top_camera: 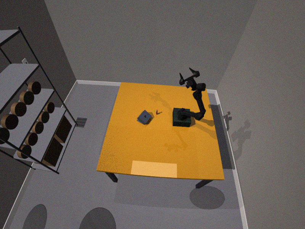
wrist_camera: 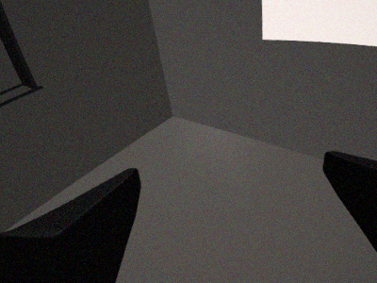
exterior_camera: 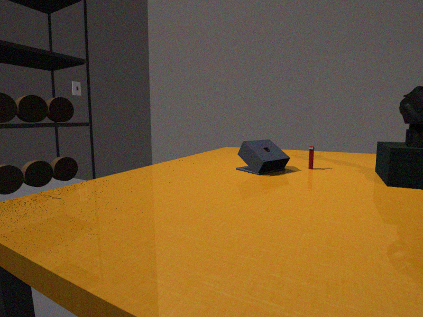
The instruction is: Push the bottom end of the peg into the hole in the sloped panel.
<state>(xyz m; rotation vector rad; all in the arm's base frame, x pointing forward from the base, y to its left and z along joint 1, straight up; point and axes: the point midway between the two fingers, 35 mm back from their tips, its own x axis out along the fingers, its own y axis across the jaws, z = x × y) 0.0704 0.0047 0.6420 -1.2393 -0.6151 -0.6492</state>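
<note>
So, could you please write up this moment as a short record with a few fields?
peg: red peg standing upright on the orange table, beside the panel, not touching it
panel: grey-blue sloped panel with one small hole in its face, nothing in it
gripper: gripper open, holding nothing, raised high near the table's far corner, well away from the peg
arm base: dark green block on the table
wrist view: only walls and ceiling between the fingers
</note>
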